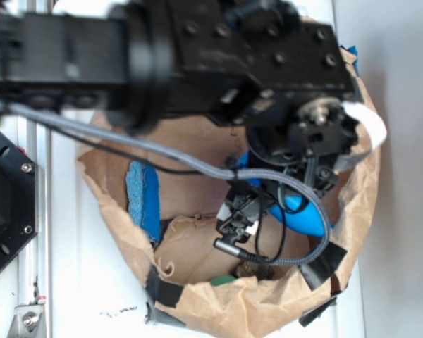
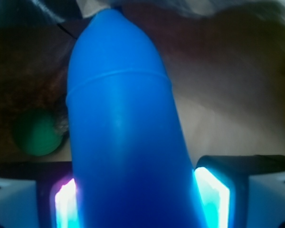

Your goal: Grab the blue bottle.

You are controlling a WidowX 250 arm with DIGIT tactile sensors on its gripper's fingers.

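The blue bottle (image 2: 123,142) fills the wrist view, a glossy bright-blue cylinder with a rounded far end. It runs straight out between my two lit pads (image 2: 211,194), and both press against its sides. My gripper (image 2: 135,199) is shut on it. In the exterior view only the bottle's lower end (image 1: 303,215) shows, at the right inside the brown paper bag. The black gripper (image 1: 285,201) and its cables cover the remainder of it. I cannot tell whether the bottle is off the bag floor.
The paper bag's crumpled rim (image 1: 268,310) rings the work area, patched with black tape (image 1: 324,264). A rough blue sponge (image 1: 143,197) leans on the left wall. A green ball (image 2: 38,133) lies left of the bottle. A grey cable (image 1: 162,151) loops across the bag.
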